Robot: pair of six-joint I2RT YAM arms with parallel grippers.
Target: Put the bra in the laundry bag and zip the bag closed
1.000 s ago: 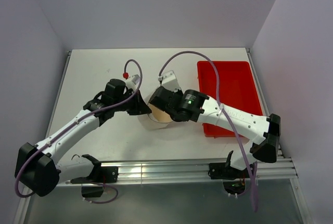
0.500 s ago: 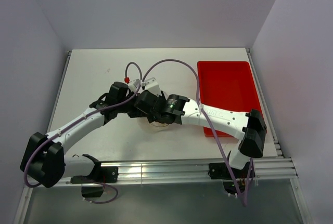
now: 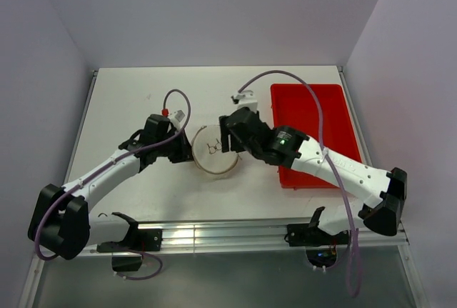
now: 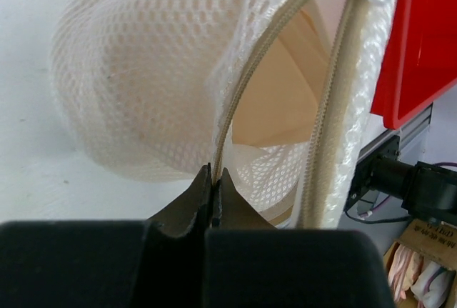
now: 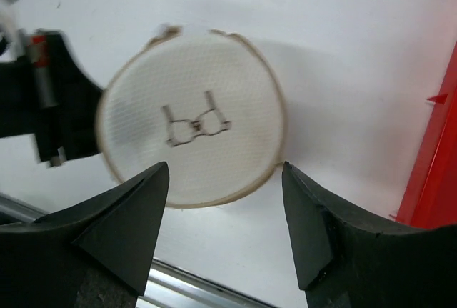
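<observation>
The right gripper, jaws wide open, had lifted off the laundry bag just beneath it, leaving the bra tucked inside; only zipping remained. The left gripper stayed pinched on the zip edge. The red tray sat close to the right gripper's right, and the table offered room ahead.

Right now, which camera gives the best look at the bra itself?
The left wrist view: the peach bra shows through the unzipped opening of the mesh laundry bag. The top external and right wrist views show only the bag's round printed face; the bra is hidden there.
</observation>
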